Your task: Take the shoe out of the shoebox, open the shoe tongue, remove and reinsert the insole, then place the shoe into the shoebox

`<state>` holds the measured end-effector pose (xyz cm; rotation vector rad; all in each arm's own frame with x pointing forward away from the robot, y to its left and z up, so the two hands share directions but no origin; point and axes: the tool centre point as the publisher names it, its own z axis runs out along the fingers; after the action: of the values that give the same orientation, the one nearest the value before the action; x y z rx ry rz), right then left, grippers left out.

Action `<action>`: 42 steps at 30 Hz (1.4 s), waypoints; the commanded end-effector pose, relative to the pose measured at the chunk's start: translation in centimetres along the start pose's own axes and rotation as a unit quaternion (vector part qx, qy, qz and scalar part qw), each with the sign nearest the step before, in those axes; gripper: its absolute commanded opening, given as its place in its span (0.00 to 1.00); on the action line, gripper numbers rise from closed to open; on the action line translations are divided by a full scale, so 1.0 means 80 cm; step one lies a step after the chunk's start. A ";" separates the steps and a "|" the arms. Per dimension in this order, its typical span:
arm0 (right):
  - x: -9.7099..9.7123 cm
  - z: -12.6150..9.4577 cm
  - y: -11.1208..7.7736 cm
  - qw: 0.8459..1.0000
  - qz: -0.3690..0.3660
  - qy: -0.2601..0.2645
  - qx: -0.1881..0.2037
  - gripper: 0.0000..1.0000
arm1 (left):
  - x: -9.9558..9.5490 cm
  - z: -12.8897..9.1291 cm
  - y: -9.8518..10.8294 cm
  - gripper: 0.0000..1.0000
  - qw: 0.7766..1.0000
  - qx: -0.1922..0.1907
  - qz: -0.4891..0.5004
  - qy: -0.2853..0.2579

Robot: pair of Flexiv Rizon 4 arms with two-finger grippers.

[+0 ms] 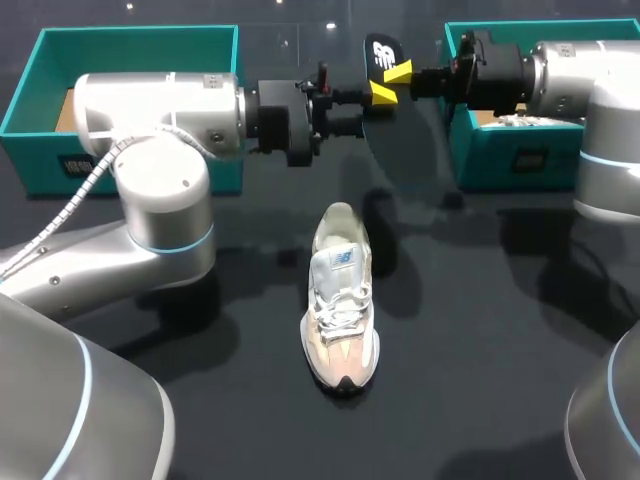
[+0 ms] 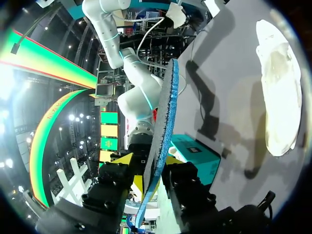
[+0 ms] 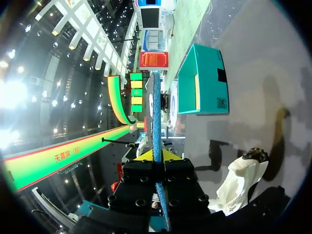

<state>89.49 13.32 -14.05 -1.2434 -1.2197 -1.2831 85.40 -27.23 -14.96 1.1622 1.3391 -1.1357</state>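
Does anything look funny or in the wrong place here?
Yes, one thing. The insole is not inside the shoe. The right tool holds it up in the air, while the shoe sits alone on the table without it.
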 end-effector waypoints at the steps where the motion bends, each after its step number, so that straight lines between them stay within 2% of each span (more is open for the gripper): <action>1: 0.000 0.001 -0.001 1.000 0.000 -0.002 0.000 0.00 | 0.000 0.005 0.002 0.19 1.000 -0.001 0.002 0.001; 9: 0.000 0.001 -0.001 1.000 0.000 -0.002 0.000 0.00 | -0.003 0.010 0.006 0.13 1.000 -0.001 0.006 0.001; 11: 0.000 0.001 -0.001 1.000 0.000 -0.002 0.000 0.00 | -0.002 0.012 0.007 0.00 1.000 -0.001 0.006 0.001; 18: 0.000 0.001 -0.001 1.000 0.000 -0.002 0.000 0.00 | -0.003 0.012 0.008 0.00 1.000 -0.001 0.007 0.002; 19: 0.000 0.000 -0.001 1.000 0.000 -0.001 0.000 0.10 | -0.003 0.011 0.008 0.00 1.000 -0.001 0.007 0.002; 21: 0.001 0.000 -0.002 1.000 -0.001 0.002 0.000 1.00 | -0.003 0.008 0.007 0.00 1.000 -0.002 0.007 0.003; 26: 0.002 -0.011 -0.008 1.000 -0.008 0.003 -0.008 1.00 | -0.001 -0.010 0.004 0.00 1.000 -0.006 -0.005 0.010; 34: 0.003 -0.044 -0.029 0.999 -0.025 0.004 -0.022 1.00 | 0.002 -0.049 -0.007 0.00 0.995 0.008 -0.096 0.018; 35: 0.002 -0.048 -0.032 0.999 -0.027 0.002 -0.021 1.00 | 0.003 -0.051 -0.007 0.00 0.993 0.001 -0.119 0.024; 38: 0.001 -0.060 -0.041 1.000 -0.025 -0.005 -0.018 1.00 | 0.005 -0.061 -0.008 0.00 0.978 0.013 -0.205 0.015; 41: 0.001 -0.064 -0.044 0.999 -0.025 -0.007 -0.019 1.00 | 0.007 -0.071 -0.008 0.00 0.958 0.051 -0.283 -0.014; 42: 0.001 -0.064 -0.044 0.999 -0.025 -0.007 -0.019 1.00 | 0.007 -0.071 -0.008 0.00 0.958 0.051 -0.283 -0.014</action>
<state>86.32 8.81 -14.42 -1.2468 -1.2463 -1.3399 84.28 -22.91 -15.16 0.9369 1.6245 -1.4473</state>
